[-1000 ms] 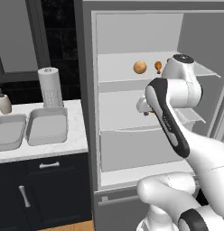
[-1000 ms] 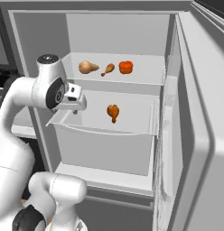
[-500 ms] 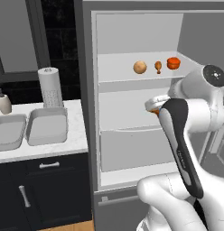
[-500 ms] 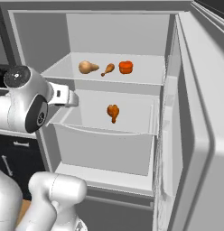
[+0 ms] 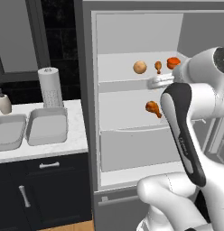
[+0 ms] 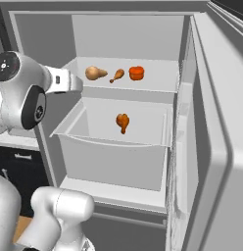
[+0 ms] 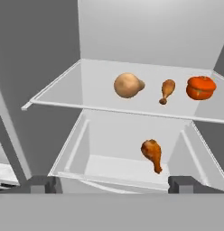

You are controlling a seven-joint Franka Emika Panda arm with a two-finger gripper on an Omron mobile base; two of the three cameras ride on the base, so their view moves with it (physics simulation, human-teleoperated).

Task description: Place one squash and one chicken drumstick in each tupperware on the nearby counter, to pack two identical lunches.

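Hand view: gripper point(image 7: 112, 184), spread and empty, faces butternut squash point(image 7: 128, 85), smooth, rigid, likely slippery; its narrow neck looks the easiest hold.

Squash point(image 7: 128, 85), drumstick point(image 7: 167, 90) on shelf point(image 7: 86, 85); tupperware point(image 5: 46, 126) on counter point(image 5: 76, 140).

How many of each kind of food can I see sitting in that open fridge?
Tan butternut squash: 1
Round orange-red squash: 1
Chicken drumsticks: 2, one on the upper shelf and one on the lower shelf
Total: 4 food items
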